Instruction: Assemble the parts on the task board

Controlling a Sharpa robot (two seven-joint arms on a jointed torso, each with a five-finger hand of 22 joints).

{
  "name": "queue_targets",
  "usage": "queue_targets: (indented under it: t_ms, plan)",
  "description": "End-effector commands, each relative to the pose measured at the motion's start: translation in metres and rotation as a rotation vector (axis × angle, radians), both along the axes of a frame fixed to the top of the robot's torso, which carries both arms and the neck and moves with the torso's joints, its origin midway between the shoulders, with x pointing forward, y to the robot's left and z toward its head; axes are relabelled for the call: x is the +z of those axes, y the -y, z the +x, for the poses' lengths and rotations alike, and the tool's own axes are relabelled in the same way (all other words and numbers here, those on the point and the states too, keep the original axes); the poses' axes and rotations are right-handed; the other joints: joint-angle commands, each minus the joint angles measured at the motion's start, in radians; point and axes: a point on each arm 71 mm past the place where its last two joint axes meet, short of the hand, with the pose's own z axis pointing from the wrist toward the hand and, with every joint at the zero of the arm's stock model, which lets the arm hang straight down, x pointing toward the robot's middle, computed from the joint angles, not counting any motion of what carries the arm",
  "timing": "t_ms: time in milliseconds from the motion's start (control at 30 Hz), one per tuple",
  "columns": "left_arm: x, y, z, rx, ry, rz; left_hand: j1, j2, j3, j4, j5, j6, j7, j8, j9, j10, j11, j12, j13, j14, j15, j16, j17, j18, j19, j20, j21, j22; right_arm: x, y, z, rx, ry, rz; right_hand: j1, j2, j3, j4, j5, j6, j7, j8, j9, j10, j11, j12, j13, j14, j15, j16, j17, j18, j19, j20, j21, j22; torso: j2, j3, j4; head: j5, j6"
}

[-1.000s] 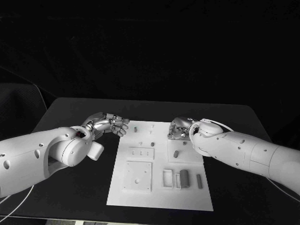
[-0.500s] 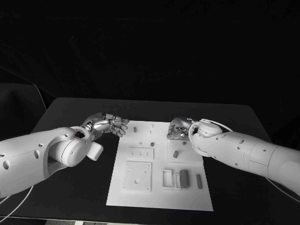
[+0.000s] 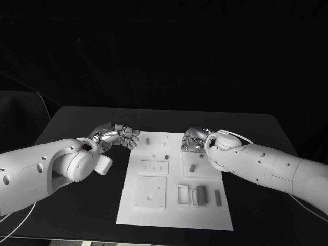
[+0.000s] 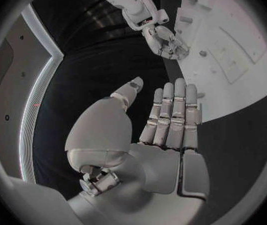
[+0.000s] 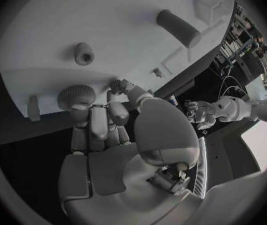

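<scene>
Overhead, black table (image 3: 75,123) bears white task board (image 3: 164,210).

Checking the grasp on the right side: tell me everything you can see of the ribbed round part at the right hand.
The round part is a small grey disc with a finely ribbed rim, like a little gear or knob. It sits at the fingertips of the right hand, which pinch it at the far end of the white task board, at its edge. Its underside is hidden.

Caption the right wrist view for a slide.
Right silver hand pinches a small grey ribbed knob at the white task board.
</scene>
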Motion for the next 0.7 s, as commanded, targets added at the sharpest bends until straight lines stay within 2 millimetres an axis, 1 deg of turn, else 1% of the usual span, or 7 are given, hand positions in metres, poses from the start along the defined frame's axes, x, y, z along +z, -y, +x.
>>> queue_targets:
  t_ms: [33, 167, 333, 400, 567, 700]
  plan:
    - [0.002, 0.002, 0.0, -0.005, 0.004, -0.009, -0.005, 0.002, -0.006, 0.001, 0.003, -0.007, -0.002, -0.005, -0.002, -0.007, -0.001, -0.003, -0.001, -0.003, -0.001, -0.005, 0.0, 0.008, -0.008, -0.001, -0.005, 0.0, 0.002, -0.002, 0.0, 0.008, 0.016, -0.001, -0.002, 0.012, 0.005, 0.001, 0.004, 0.038, 0.026, 0.007, 0.003, 0.003, -0.006, 0.004, 0.002, 0.002, -0.006, 0.006, 0.001, 0.015, 0.007, -0.001, 0.062, 0.002, 0.001, -0.001, 0.0018, 0.0, 0.0]
    - [0.002, 0.002, 0.0, -0.005, 0.004, -0.009, -0.005, 0.003, -0.006, 0.002, 0.003, -0.007, -0.002, -0.005, -0.002, -0.007, -0.001, -0.003, -0.001, -0.003, -0.001, -0.005, 0.0, 0.008, -0.008, -0.001, -0.006, 0.0, 0.004, -0.003, 0.002, 0.006, 0.017, 0.0, -0.002, 0.012, 0.005, 0.001, 0.003, 0.042, 0.026, 0.008, 0.004, 0.004, -0.006, 0.006, 0.002, 0.003, -0.006, 0.007, 0.002, 0.015, 0.008, 0.0, 0.063, 0.002, 0.002, -0.0012, 0.0024, 0.002, 0.0]
    - [0.002, 0.003, 0.0, -0.005, 0.004, -0.009, -0.005, 0.003, -0.006, 0.002, 0.003, -0.007, -0.002, -0.005, -0.002, -0.007, -0.001, -0.003, -0.001, -0.003, -0.001, -0.005, 0.0, 0.008, -0.008, -0.001, -0.006, 0.0, 0.009, -0.007, 0.006, 0.006, 0.023, 0.002, -0.002, 0.012, 0.005, 0.001, 0.003, 0.044, 0.026, 0.009, 0.004, 0.004, -0.006, 0.007, 0.003, 0.003, -0.006, 0.008, 0.002, 0.015, 0.008, 0.0, 0.064, 0.003, 0.002, -0.0013, 0.0011, 0.005, 0.004]
    - [0.002, 0.003, 0.0, -0.006, 0.004, -0.009, -0.005, 0.003, -0.006, 0.002, 0.003, -0.007, -0.002, -0.005, -0.002, -0.007, -0.001, -0.003, -0.001, -0.003, -0.001, -0.005, 0.0, 0.008, -0.008, -0.001, -0.006, 0.0, 0.012, -0.009, 0.008, 0.006, 0.026, 0.004, -0.003, 0.012, 0.005, 0.001, 0.003, 0.045, 0.026, 0.009, 0.004, 0.004, -0.006, 0.007, 0.003, 0.003, -0.006, 0.008, 0.002, 0.015, 0.008, 0.0, 0.064, 0.003, 0.002, -0.0017, 0.0018, 0.005, 0.005]
    - [0.002, 0.005, 0.001, -0.008, 0.005, -0.009, -0.005, 0.003, -0.006, 0.002, 0.003, -0.008, -0.002, -0.005, -0.002, -0.008, -0.001, -0.003, -0.001, -0.003, -0.001, -0.005, 0.0, 0.008, -0.008, -0.001, -0.006, 0.0, 0.016, -0.015, 0.014, 0.004, 0.027, 0.007, -0.003, 0.011, 0.005, 0.001, 0.003, 0.045, 0.026, 0.009, 0.004, 0.004, -0.006, 0.007, 0.003, 0.003, -0.006, 0.009, 0.002, 0.015, 0.008, 0.0, 0.064, 0.003, 0.003, -0.0009, 0.002, 0.006, 0.008]
    - [0.002, 0.006, 0.0, -0.011, 0.005, -0.01, -0.005, 0.003, -0.006, 0.002, 0.003, -0.008, -0.002, -0.005, -0.002, -0.008, -0.001, -0.003, -0.001, -0.003, -0.001, -0.005, 0.0, 0.008, -0.008, -0.001, -0.006, 0.0, 0.022, -0.021, 0.017, 0.007, 0.036, 0.011, -0.003, 0.011, 0.005, 0.002, 0.003, 0.047, 0.026, 0.009, 0.004, 0.005, -0.006, 0.007, 0.003, 0.004, -0.006, 0.009, 0.002, 0.015, 0.008, 0.0, 0.064, 0.003, 0.004, -0.002, 0.0038, 0.007, 0.012]
